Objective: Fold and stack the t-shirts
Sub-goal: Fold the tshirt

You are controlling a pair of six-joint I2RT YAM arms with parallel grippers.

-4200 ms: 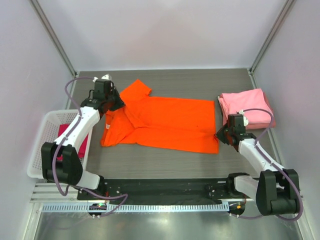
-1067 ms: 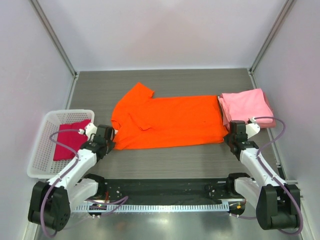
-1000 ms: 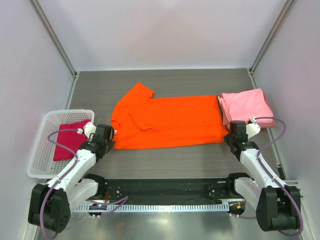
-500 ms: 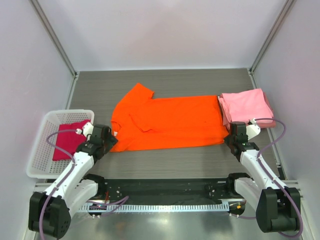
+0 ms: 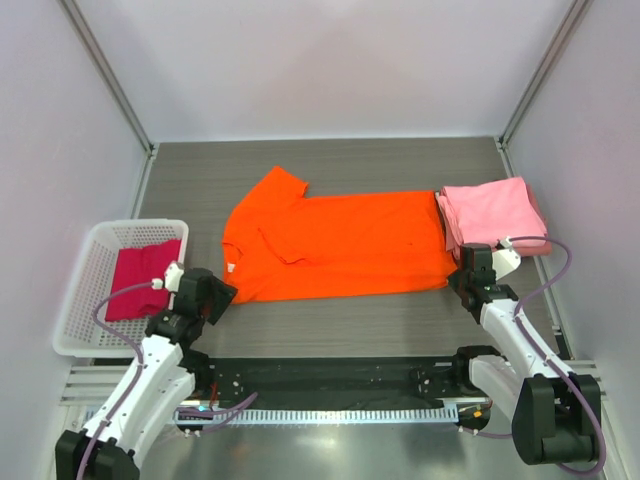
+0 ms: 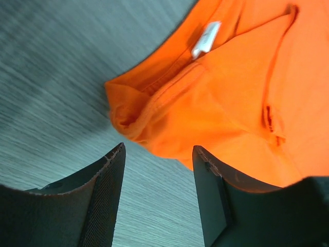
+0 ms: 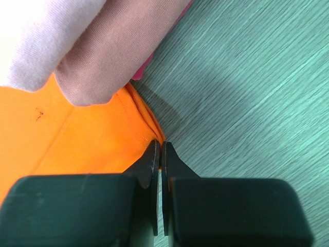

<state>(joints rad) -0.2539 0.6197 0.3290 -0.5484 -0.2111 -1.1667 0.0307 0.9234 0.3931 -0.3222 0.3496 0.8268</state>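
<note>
The orange t-shirt (image 5: 340, 245) lies spread flat across the middle of the table, folded lengthwise, its collar end at the left. My left gripper (image 5: 220, 296) hovers open just short of that shirt's near left corner (image 6: 128, 116), and nothing is between its fingers (image 6: 105, 200). At the other end, my right gripper (image 5: 456, 277) is shut on the orange t-shirt's near right corner (image 7: 154, 135). Folded pink t-shirts (image 5: 492, 213) are stacked at the right, overlapping the orange shirt's edge (image 7: 103, 46). A magenta t-shirt (image 5: 145, 278) lies in the basket.
A white lattice basket (image 5: 72, 300) stands at the left edge of the table, beside my left arm. Grey walls close in the table on both sides and at the back. A black rail runs along the near edge between the arm bases.
My left gripper has let go of the orange shirt's left corner, opened and drawn back toward the near edge. The right arm and the shirt have hardly moved.
</note>
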